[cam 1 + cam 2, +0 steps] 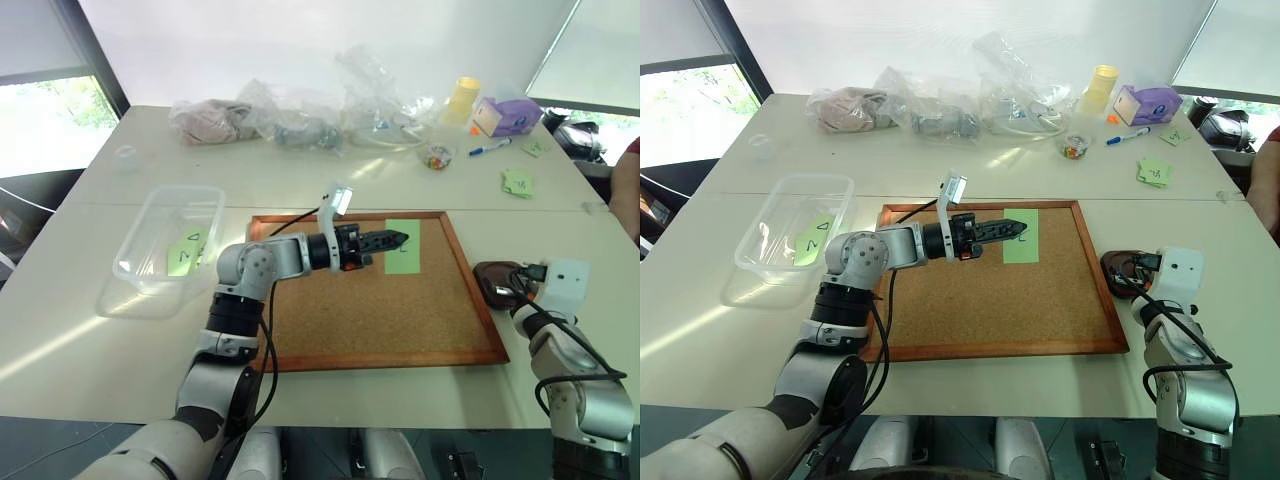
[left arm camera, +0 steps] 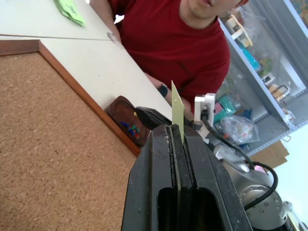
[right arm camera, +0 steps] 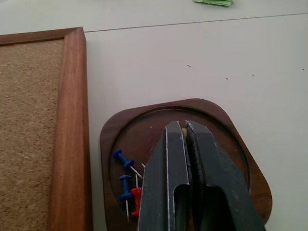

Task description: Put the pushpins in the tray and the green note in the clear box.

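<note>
Green note: small pale-green rectangular paper note [image 1: 404, 258] with a dark squiggle, held up over the 12 o'clock end of the large wood-framed corkboard [image 1: 380, 310]; long axis runs 12 to 6
Left gripper: its black fingers [image 1: 400, 239] are clamped shut on the note's 9 o'clock edge; the wrist view shows a thin green sheet pinched edge-on between them
Clear box: transparent rectangular plastic container [image 1: 132, 232], well apart at 9 o'clock from the held note, off the board, already holding another green note [image 1: 187, 252]
Nearer arm: the left, by my judgement; its coming move is a carry toward 9 o'clock
Pushpins: two blue and one red [image 3: 126, 180] lie inside the dark-brown rounded-square tray [image 3: 231, 130], just beyond the board's 3 o'clock frame
Right gripper: hangs over the tray [image 3: 185, 124], fingers parted by a narrow slit, something small and yellowish seen between them
</note>
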`<state>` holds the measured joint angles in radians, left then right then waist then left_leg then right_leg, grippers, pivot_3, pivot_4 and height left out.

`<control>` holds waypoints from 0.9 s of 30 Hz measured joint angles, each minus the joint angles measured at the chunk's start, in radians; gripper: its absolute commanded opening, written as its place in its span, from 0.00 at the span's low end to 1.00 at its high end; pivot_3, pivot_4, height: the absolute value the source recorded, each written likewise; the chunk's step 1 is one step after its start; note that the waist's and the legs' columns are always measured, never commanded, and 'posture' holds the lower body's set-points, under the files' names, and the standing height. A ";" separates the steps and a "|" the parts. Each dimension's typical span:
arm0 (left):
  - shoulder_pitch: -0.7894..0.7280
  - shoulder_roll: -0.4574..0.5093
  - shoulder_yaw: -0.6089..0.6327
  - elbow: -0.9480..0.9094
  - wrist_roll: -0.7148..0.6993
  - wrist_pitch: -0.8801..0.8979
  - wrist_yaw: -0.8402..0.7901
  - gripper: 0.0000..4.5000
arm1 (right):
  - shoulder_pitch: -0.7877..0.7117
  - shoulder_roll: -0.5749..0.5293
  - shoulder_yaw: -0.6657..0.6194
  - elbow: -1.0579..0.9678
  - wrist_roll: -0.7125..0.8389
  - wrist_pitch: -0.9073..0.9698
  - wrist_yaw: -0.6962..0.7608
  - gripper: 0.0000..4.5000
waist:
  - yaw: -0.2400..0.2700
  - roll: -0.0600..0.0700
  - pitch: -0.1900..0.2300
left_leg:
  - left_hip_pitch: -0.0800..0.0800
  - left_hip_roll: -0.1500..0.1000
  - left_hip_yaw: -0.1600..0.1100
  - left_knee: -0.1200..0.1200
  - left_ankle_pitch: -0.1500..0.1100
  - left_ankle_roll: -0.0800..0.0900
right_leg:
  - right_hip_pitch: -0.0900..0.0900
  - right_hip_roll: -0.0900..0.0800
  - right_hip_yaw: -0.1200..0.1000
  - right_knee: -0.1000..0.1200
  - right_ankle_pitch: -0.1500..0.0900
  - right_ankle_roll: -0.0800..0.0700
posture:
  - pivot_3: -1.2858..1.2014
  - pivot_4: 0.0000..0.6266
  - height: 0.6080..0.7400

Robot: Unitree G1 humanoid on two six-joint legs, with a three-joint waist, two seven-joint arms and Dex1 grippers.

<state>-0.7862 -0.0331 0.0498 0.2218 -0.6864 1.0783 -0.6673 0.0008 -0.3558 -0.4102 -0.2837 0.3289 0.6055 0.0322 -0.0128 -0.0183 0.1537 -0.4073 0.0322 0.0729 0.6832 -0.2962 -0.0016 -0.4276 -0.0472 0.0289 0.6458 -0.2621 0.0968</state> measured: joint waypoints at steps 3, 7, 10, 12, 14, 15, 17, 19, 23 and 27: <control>0.000 -0.001 0.000 0.000 -0.001 0.000 0.000 0.00 | 0.003 0.002 0.000 0.004 -0.001 0.000 0.001 0.66 | 0.000 0.000 0.000 | 0.000 0.000 0.000 0.000 0.000 0.000 | 0.000 0.000 0.000 0.000 0.000 0.000 | 0.52 0.24 0.98; 0.000 -0.001 -0.003 0.000 -0.001 0.001 0.000 0.00 | 0.003 0.003 -0.001 0.004 0.000 -0.001 -0.002 0.99 | 0.000 0.000 0.000 | 0.000 0.000 0.000 0.000 0.000 0.000 | 0.000 0.000 0.000 0.000 0.000 0.000 | 0.52 0.24 0.98; 0.000 -0.002 -0.006 0.000 -0.001 0.001 0.000 0.00 | 0.003 0.008 -0.004 0.004 0.000 -0.001 -0.008 0.99 | 0.000 0.000 0.000 | 0.000 0.000 0.000 0.000 0.000 0.000 | 0.000 0.000 0.000 0.000 0.000 0.000 | 0.52 0.24 0.98; 0.000 -0.002 -0.007 0.000 -0.001 0.001 0.000 0.00 | 0.002 0.018 -0.014 0.004 0.004 -0.001 -0.011 0.99 | 0.000 0.000 0.000 | 0.000 0.000 0.000 0.000 0.000 0.000 | 0.000 0.000 0.000 0.000 0.000 0.000 | 0.52 0.24 0.98; 0.000 -0.002 -0.007 0.000 -0.001 0.000 0.000 0.00 | 0.002 0.023 -0.022 0.004 0.008 -0.003 -0.013 0.99 | 0.000 0.000 0.000 | 0.000 0.000 0.000 0.000 0.000 0.000 | 0.000 0.000 0.000 0.000 0.000 0.000 | 0.52 0.24 0.98; 0.000 -0.001 -0.007 0.000 -0.001 -0.001 0.000 0.00 | 0.001 0.023 -0.026 0.003 0.008 -0.008 -0.013 0.99 | 0.000 0.000 0.000 | 0.000 0.000 0.000 0.000 0.000 0.000 | 0.000 0.000 0.000 0.000 0.000 0.000 | 0.52 0.24 0.98; 0.000 0.004 -0.007 0.000 0.000 -0.022 0.000 0.00 | -0.001 0.023 -0.029 -0.015 0.007 -0.034 -0.011 0.99 | 0.000 0.000 0.000 | 0.000 0.000 0.000 0.000 0.000 0.000 | 0.000 0.000 0.000 0.000 0.000 0.000 | 0.52 0.24 0.98; -0.008 0.021 0.002 -0.001 0.001 -0.049 0.000 0.00 | -0.004 0.020 -0.029 -0.060 0.004 -0.065 -0.003 0.99 | -0.001 0.000 0.000 | 0.000 0.000 0.000 0.000 0.000 0.000 | 0.000 0.000 0.000 0.000 0.000 0.000 | 0.52 0.24 0.98; -0.099 0.143 0.035 -0.010 0.026 -0.108 0.032 0.00 | -0.023 -0.040 0.004 -0.202 0.036 -0.055 0.069 0.99 | -0.009 0.001 0.001 | 0.001 0.000 0.000 0.000 0.000 0.000 | 0.000 0.001 0.000 0.001 0.000 0.000 | 0.52 0.24 0.98; -0.185 0.409 0.067 -0.031 0.110 -0.126 0.070 0.00 | -0.093 -0.086 0.118 -0.356 0.186 0.051 0.194 0.99 | -0.020 0.001 0.001 | 0.002 0.000 -0.006 -0.002 0.000 0.000 | 0.000 0.004 0.000 0.002 0.000 0.000 | 0.52 0.24 0.98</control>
<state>-0.9715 0.3755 0.1164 0.1904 -0.5768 0.9527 -0.5975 -0.0927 -0.4416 -0.2924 -0.6399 0.5152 0.6566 0.2259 -0.0329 -0.0170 0.1545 -0.4058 0.0326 0.0670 0.6813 -0.2962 -0.0017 -0.4277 -0.0437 0.0288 0.6474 -0.2621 0.0967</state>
